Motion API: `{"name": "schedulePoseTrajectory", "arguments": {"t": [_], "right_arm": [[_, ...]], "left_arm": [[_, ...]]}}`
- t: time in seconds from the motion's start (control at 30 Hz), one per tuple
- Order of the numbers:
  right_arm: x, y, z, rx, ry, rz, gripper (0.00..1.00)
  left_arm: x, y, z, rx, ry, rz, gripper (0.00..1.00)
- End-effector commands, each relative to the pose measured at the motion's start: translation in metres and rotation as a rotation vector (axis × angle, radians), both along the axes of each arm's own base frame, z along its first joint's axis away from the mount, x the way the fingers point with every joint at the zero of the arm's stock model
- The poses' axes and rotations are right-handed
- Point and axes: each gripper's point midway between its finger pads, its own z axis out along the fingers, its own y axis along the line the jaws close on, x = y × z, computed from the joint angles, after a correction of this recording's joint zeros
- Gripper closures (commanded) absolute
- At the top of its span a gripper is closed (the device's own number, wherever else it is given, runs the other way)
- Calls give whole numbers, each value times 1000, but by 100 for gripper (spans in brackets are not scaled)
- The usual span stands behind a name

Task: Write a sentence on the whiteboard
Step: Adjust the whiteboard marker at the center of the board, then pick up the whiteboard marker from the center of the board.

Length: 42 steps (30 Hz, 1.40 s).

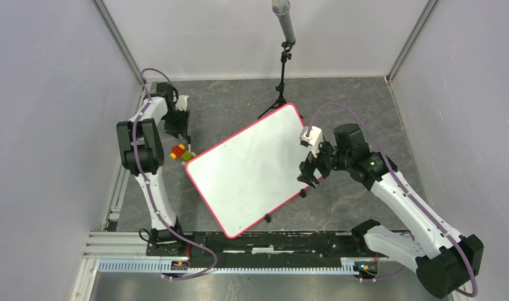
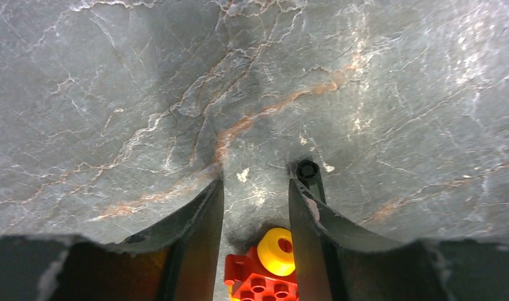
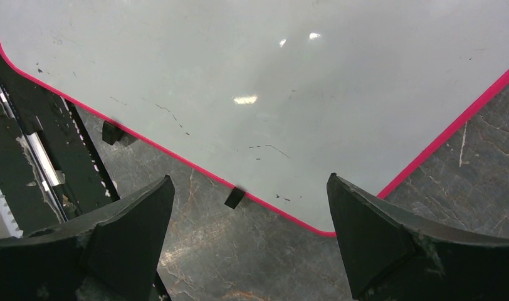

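Right gripper (image 3: 250, 178) hangs spread wide over a corner of the smudgy whiteboard (image 1: 252, 169). Left gripper (image 2: 256, 183) shows a narrow gap, holding nothing, right by the red-yellow toy blocks (image 2: 267, 268).

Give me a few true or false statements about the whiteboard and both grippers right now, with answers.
The whiteboard is covered in black writing. False: only faint specks show.
The right gripper is open. True.
The whiteboard has a pink-red rim. True.
The left gripper hangs over the whiteboard. False: it is over the table, with a toy close by.
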Motion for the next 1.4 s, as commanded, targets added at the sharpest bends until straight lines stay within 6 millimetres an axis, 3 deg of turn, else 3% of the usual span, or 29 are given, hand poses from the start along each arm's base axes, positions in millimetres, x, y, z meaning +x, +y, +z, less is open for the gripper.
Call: {"name": "schedulePoseTrajectory", "arguments": {"t": [0.0,0.13,0.23,0.33,0.5,0.77,0.97,1.17,1.27,1.37], "right_arm": [[7,6,23,48,-40,3,2],[8,7,25,62,-36,-14,2],[11,8,26,73,-26,-35,2],[14,7,29,80,-23,-63,2],[22,5,34,92,-24,-124,2],[27,3,37,97,-11,-174,2],[31,1,38,89,-26,-192,2],[44,-2,49,85,-87,-225,2],[44,0,54,50,-124,-152,2],[46,-1,55,10,-131,-117,2]], "left_arm": [[19,-11,38,-114,-120,83,47],[15,-30,62,-185,-189,59,42],[10,-38,59,-177,-176,48,40],[6,-39,51,-154,-152,52,39],[-7,-37,24,-98,-74,67,48],[-18,-32,-11,-3,15,75,54],[-6,-38,-17,-24,21,115,67],[30,-44,3,-66,-46,169,86],[52,-41,35,-70,-134,183,95],[71,-39,82,-91,-242,204,98]]}}
